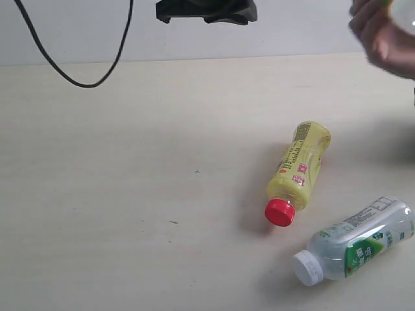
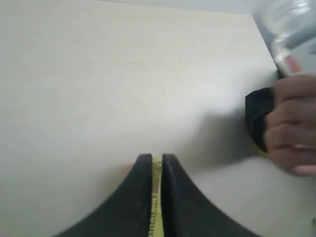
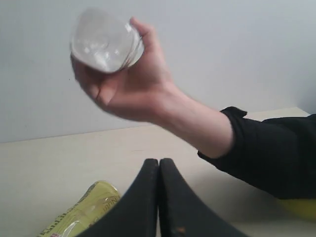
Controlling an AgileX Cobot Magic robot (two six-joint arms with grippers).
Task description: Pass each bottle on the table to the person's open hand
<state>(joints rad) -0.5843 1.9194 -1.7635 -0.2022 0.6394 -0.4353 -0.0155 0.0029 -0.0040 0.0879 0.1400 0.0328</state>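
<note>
Two bottles lie on the table [image 1: 130, 194]: a yellow bottle [image 1: 299, 165] with a red cap [image 1: 280, 212], and beside it a white-capped bottle [image 1: 360, 243] with a green-white label. The person's hand [image 3: 123, 84] is raised above the table and closed round a clear bottle [image 3: 106, 39]; it also shows as a blurred hand [image 1: 382, 35] at the exterior view's top right. My left gripper [image 2: 157, 158] is shut to a thin slit, with the yellow bottle [image 2: 156, 197] showing through it from below. My right gripper [image 3: 159, 163] is shut and empty, above the yellow bottle [image 3: 89, 210]. Only the left gripper appears in the exterior view.
A black cable [image 1: 71, 78] hangs in a loop at the back left. My black left gripper sits at the top middle. The person's black sleeve [image 3: 266, 148] reaches in over the table's right side. A grey wall stands behind the table.
</note>
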